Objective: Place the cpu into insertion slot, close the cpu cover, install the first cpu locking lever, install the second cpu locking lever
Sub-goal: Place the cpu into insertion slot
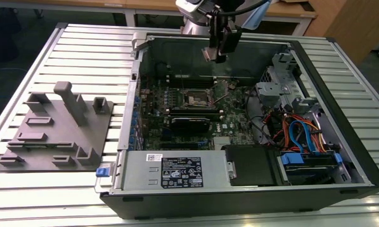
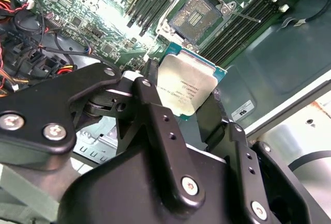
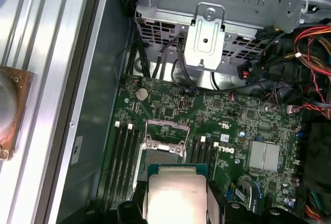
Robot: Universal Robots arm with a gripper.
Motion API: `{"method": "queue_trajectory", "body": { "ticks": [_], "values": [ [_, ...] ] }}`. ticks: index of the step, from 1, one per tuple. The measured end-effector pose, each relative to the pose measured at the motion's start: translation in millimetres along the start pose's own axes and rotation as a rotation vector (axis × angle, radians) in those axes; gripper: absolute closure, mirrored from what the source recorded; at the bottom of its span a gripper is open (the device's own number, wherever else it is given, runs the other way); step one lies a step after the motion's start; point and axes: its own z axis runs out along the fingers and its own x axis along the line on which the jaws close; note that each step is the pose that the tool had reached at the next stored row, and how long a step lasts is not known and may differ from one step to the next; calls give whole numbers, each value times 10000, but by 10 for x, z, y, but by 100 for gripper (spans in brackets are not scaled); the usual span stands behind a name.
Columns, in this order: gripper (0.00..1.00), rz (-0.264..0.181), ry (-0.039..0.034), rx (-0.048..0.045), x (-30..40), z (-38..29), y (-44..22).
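My gripper (image 1: pixel 215 53) hangs above the far side of the open computer case, shut on the cpu (image 1: pixel 209 55). In both wrist views the cpu (image 2: pixel 185 87) (image 3: pixel 175 192) is a silver-topped square chip with a green edge, clamped between the black fingers (image 2: pixel 151 105). The insertion slot (image 1: pixel 196 97) (image 2: pixel 199 13) (image 3: pixel 161 156) lies uncovered on the green board, below and ahead of the chip, with its dark pin field showing. The cpu cover (image 3: pixel 165 132), a thin metal frame, stands swung up at the slot's edge toward the drive cage. A thin locking lever (image 2: pixel 243 15) sticks out beside the slot.
Long black memory slots (image 3: pixel 123 154) flank the socket. A metal drive cage (image 3: pixel 207 32) and bundles of coloured cables (image 1: pixel 296 135) fill the exterior view's right side of the case. A grey fixture plate (image 1: pixel 57 135) sits on the slatted table at the exterior view's left.
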Motion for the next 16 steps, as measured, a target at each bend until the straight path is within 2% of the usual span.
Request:
{"method": "queue_trajectory", "body": {
  "ticks": [4,16],
  "values": [
    [46,21,-4,1,0,39,-3],
    [46,21,-4,1,-1,50,-4]
  ]
}}
